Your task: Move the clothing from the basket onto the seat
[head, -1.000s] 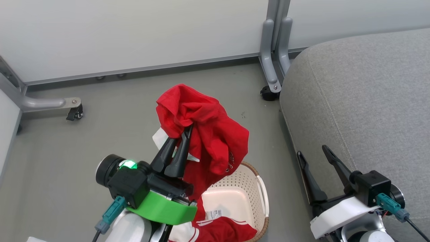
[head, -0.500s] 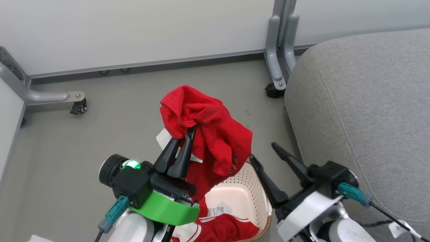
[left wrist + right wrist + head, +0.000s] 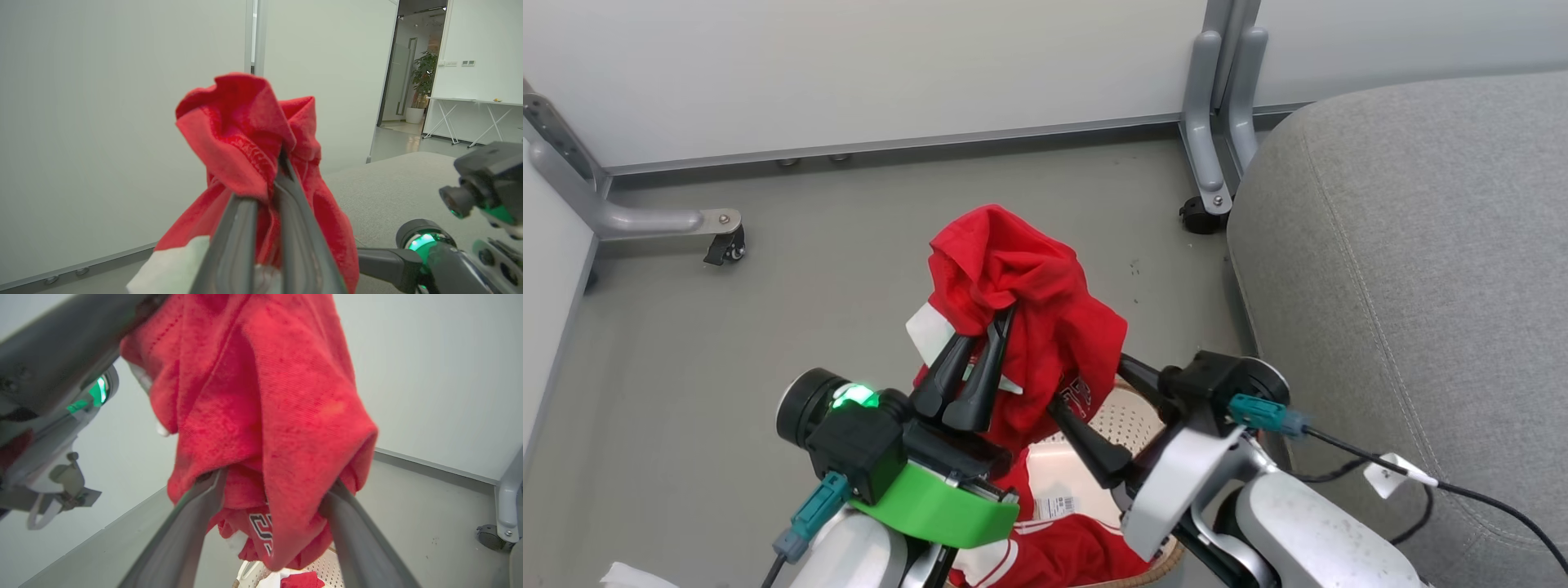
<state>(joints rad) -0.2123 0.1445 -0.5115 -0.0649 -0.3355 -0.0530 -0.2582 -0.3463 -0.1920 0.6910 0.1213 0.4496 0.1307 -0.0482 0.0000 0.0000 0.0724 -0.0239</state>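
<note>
cloth first: the red soft fabric garment point(image 3: 1029, 286) with printed lettering hangs bunched from my left gripper point(image 3: 992, 325), whose jaws are pinched tight on a fold near its top. its long axis runs up and down, crumpled crown above the pinch, tail dropping toward the cream-white perforated plastic laundry basket point(image 3: 1131, 416) below. my right gripper point(image 3: 1088, 380) has its jaws spread wide, one dark finger on each side of the hanging lower folds; in the right wrist view the cloth brushes both, unclamped. the red garment with white panels and thin stripes point(image 3: 1062, 559) lies in the basket bottom beside a paper label point(image 3: 1054, 506). the large grey upholstered seat cushion point(image 3: 1405, 245) sits to my right, its rounded edge near the basket. bare grey floor point(image 3: 809, 261) opens ahead and to my left, up to the white wall panel point(image 3: 890, 73) and the grey metal caster legs point(image 3: 1205, 163).
</note>
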